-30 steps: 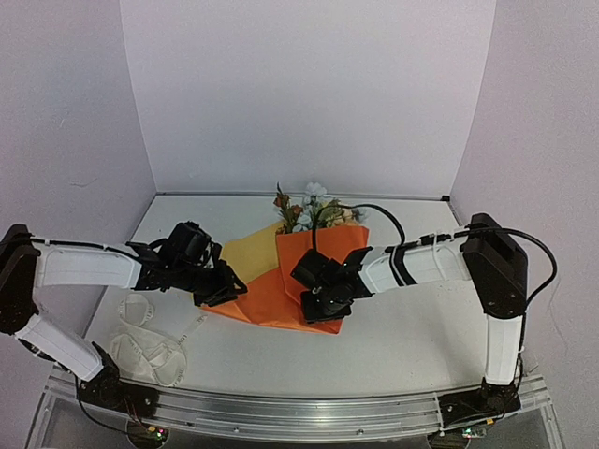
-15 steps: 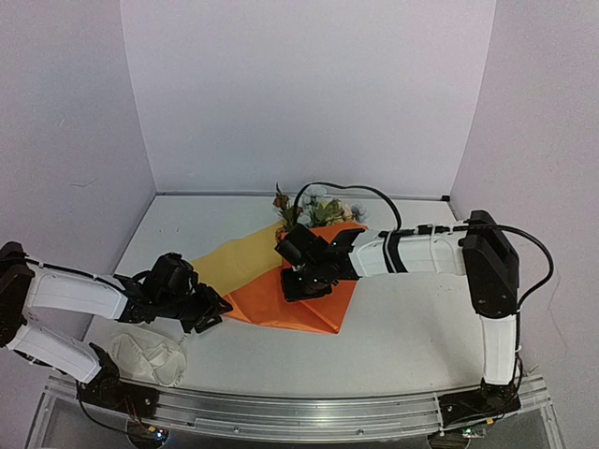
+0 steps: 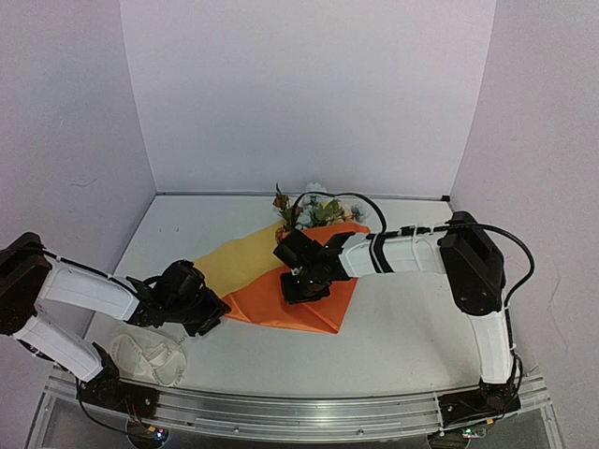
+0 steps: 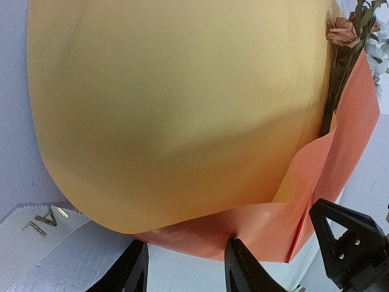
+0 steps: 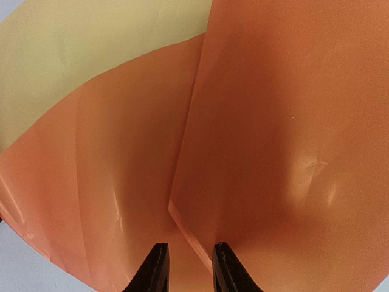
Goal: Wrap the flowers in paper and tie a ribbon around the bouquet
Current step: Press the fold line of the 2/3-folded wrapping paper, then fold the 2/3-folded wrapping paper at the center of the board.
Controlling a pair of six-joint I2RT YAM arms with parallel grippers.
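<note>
From above, the orange-and-yellow paper (image 3: 271, 304) lies mid-desk (image 3: 402, 327), with the flowers (image 3: 314, 210) toward the far edge. Left wrist: the left claw (image 3: 217, 314) gapes empty at the paper's near edge. Right wrist: the right claw (image 3: 304, 288) has narrow jaws straddling an orange fold; I cannot tell if it grips.

Left arm (image 3: 89, 288), right arm (image 3: 412, 253): white shells, black joints. Black cable (image 3: 342, 196) arcs off right wrist. Black fingers (image 5: 157, 267), tapered to points.

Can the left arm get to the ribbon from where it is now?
Probably yes. The ribbon lies uncovered on the table just nearer than the left pincer, which is open and empty at the paper's edge; nothing seems in the way.
</note>
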